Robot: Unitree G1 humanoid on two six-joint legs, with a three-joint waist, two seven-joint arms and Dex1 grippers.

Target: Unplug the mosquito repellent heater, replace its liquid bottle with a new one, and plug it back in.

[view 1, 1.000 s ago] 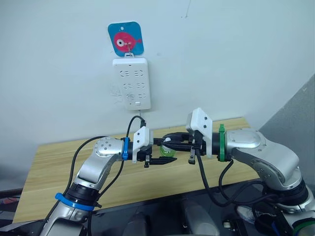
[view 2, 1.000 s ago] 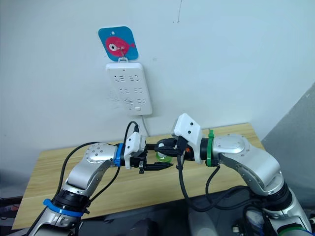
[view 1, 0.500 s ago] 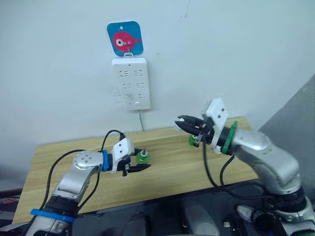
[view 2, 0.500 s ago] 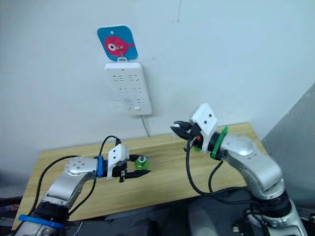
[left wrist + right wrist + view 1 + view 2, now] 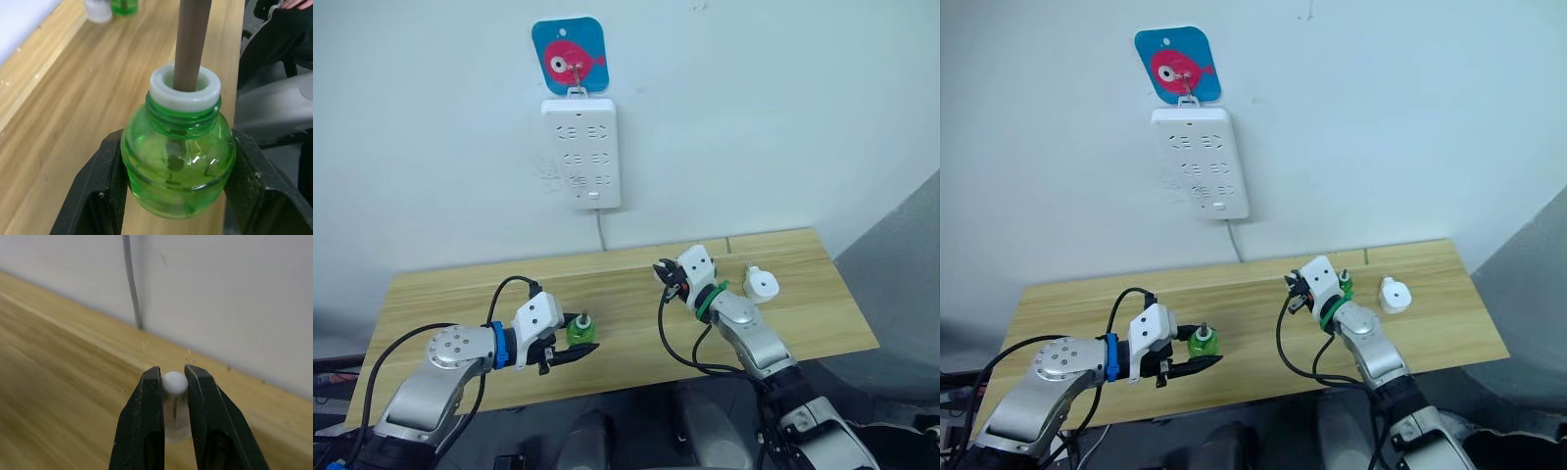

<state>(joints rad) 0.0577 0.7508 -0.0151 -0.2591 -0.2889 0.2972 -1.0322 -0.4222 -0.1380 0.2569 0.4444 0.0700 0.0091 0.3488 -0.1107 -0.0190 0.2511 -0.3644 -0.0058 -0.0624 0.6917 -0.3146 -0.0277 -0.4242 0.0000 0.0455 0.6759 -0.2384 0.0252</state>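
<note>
Left gripper (image 5: 570, 351): near the table's front edge, left of centre; jaws closed on the round belly of a small translucent green plastic bottle (image 5: 178, 159), one black finger pressed to each side.
Green bottle, handling: judged light, hard-walled and smooth, so it may slip or turn in the pads. A brown wick rod (image 5: 191, 41) rises from its white collar and looks easy to bend; hold the belly, never the rod.
Right gripper (image 5: 664, 275): over mid-table; jaws narrow, pinching a small white-topped clear cap (image 5: 174, 396) between the fingertips.
Second green bottle (image 5: 1344, 284): on the table just behind the right wrist, untouched.
Rounded white plastic mosquito repellent heater (image 5: 761, 285): unplugged, lying near the table's right back corner, apart from both sets of jaws.
Heater, handling: judged light, rigid, glossy; grip across the body's flanks, clear of the prongs.
White multi-socket power strip (image 5: 580, 152): on the wall above the table's back edge, sockets vacant.
Wooden table (image 5: 440, 294): carries the heater and the second green bottle.
</note>
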